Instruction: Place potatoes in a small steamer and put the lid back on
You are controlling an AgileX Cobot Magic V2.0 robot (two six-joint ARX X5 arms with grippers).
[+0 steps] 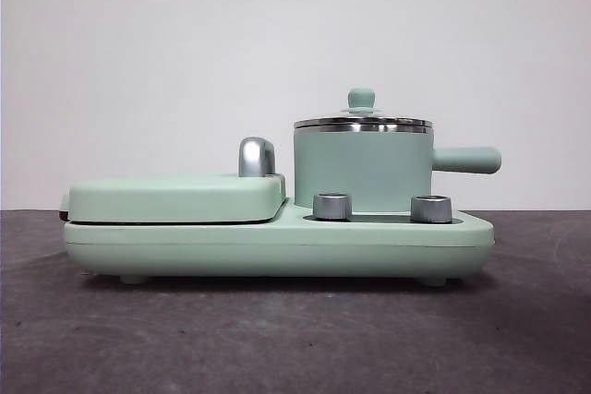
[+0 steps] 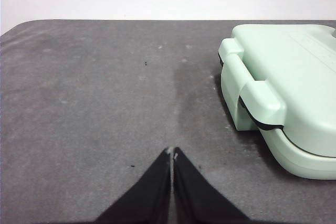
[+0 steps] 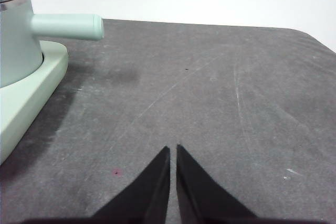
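Observation:
The small steamer (image 1: 363, 173), a mint-green pot with a steel rim and a side handle (image 1: 466, 160), stands on the right half of a mint-green cooker base (image 1: 277, 244). The lid (image 1: 362, 121) with its green knob (image 1: 361, 99) sits on the pot. The pot also shows in the right wrist view (image 3: 16, 35). No potato is in view. My left gripper (image 2: 172, 153) is shut and empty over bare table beside the griddle end. My right gripper (image 3: 173, 150) is shut and empty over bare table beside the pot handle (image 3: 68, 26).
A flat lidded griddle plate (image 1: 175, 198) fills the base's left half and shows in the left wrist view (image 2: 286, 85). Two steel dials (image 1: 332, 206) face front. A chrome latch (image 1: 256, 156) rises at the griddle's right end. The dark grey table (image 1: 277, 339) meets a white wall.

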